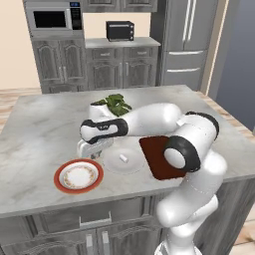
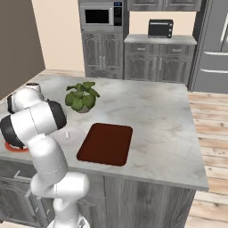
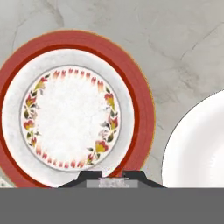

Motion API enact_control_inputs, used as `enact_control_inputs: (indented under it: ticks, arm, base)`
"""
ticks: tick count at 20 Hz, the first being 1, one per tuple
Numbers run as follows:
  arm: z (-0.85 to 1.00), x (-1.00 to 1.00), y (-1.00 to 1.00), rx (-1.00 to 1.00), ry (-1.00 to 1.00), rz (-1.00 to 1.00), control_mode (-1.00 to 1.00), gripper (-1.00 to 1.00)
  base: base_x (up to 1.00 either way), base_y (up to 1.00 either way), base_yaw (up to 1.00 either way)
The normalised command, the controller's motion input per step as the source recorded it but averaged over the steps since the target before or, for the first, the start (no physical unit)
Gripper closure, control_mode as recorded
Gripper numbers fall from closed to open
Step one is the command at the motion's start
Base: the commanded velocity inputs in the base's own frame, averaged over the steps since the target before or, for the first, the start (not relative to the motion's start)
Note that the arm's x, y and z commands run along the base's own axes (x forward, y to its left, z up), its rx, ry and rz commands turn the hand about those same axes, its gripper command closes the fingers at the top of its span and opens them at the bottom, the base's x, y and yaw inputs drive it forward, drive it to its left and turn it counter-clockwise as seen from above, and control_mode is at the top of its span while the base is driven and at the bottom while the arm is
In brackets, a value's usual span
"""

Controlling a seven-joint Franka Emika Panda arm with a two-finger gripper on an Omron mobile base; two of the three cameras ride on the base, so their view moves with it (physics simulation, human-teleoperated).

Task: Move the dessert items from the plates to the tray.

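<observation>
Hand (image 3: 112, 178) seemingly gripping pale morsel (image 3: 112, 182)

A white plate (image 2: 73, 136) carrying a short white cylinder (image 2: 67, 133) sits on the marble island counter (image 2: 160, 116), touching the dark red-brown tray (image 2: 107, 143). Behind them stands a potted plant (image 2: 81, 97). The arm (image 2: 33, 122) hides most of an orange-red plate rim (image 2: 14, 148).
</observation>
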Motion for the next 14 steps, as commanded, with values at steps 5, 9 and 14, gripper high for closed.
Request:
enact_control_inputs:
  ticks: [5,9,14]
  arm:
    - [0.27,0.0,-0.76,0.0,0.0,-0.13,-1.0,1.0]
    - [0.21,0.0,-0.69,-0.04,0.0,-0.13,-1.0,1.0]
    - [0.13,0.0,-0.71,-0.05,0.0,-0.14,-1.0,1.0]
  base:
    - [0.0,0.0,0.0]
    - [0.0,0.0,0.0]
    - [0.0,0.0,0.0]
